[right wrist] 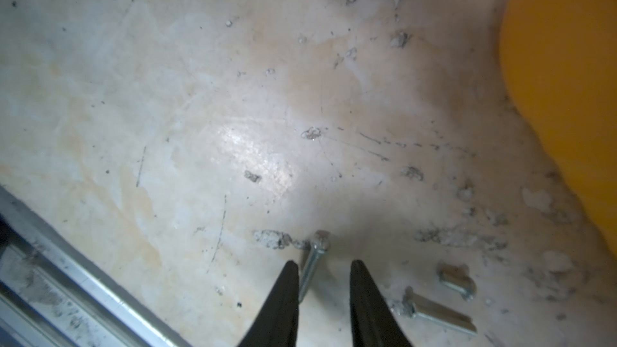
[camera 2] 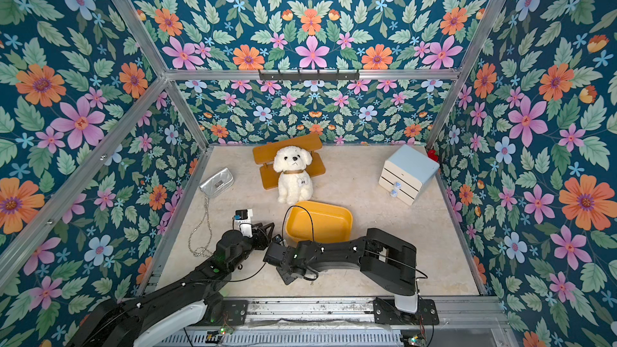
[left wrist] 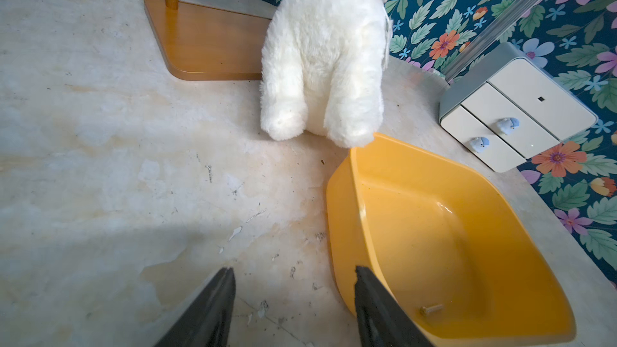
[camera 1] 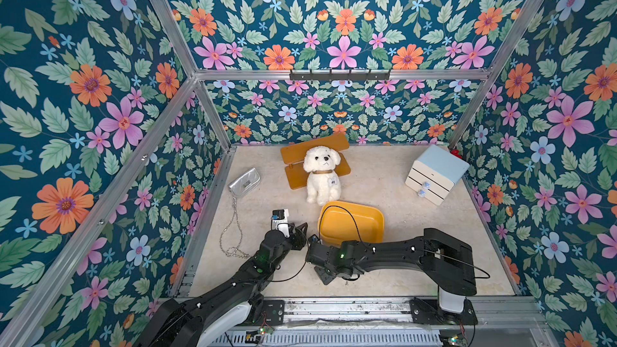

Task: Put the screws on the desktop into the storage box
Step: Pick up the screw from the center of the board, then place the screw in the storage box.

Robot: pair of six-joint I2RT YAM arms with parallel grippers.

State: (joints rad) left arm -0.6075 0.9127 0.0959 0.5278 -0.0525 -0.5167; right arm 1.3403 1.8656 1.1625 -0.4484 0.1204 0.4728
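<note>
In storage box (left wrist: 338,218): one screw (left wrist: 431,309). Beside its rim, left gripper (left wrist: 293,270), jaws apart, empty. Low over desktop (right wrist: 167,95), right gripper (right wrist: 324,263), jaws apart astride second screw (right wrist: 317,251), unclamped.

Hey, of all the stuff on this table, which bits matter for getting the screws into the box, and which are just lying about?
Belongs to the job:
- screws on the desktop
- storage box, with one screw already inside

Just lying about:
- plush dog
- silver purse with its chain
- drawer cabinet
- wooden stand
</note>
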